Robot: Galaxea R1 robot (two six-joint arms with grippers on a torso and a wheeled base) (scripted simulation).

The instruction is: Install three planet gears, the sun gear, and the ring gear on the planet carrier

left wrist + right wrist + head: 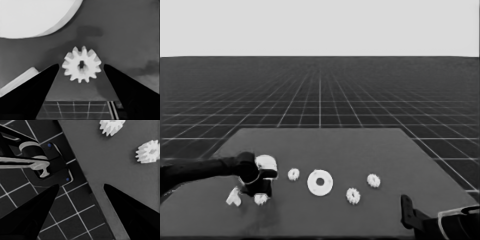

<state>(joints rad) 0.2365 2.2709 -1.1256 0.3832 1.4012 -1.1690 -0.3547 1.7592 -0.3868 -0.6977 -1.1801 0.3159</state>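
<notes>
left gripper (81,67): fingers wide apart, holding nothing | gear (81,64): between its tips, on table | larger round part (35,17): just beyond | risk: off-centre closing could push gear aside | right gripper (81,187): parked, spread, empty

Gear (81,64) between spread pincer (81,65) fingers

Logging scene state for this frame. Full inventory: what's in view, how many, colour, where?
Table: one, dark, centre of view.
Larger round part: one, white, left end, partly behind the left gripper.
Smaller round part: one, white, mid-table.
Gears: four, white; one under the left gripper, one left of the smaller round part, two to its right.
Thin white piece: one, left end.
Left gripper: black, open, over a gear.
Right gripper: black, open, parked off the table's right corner.
</notes>
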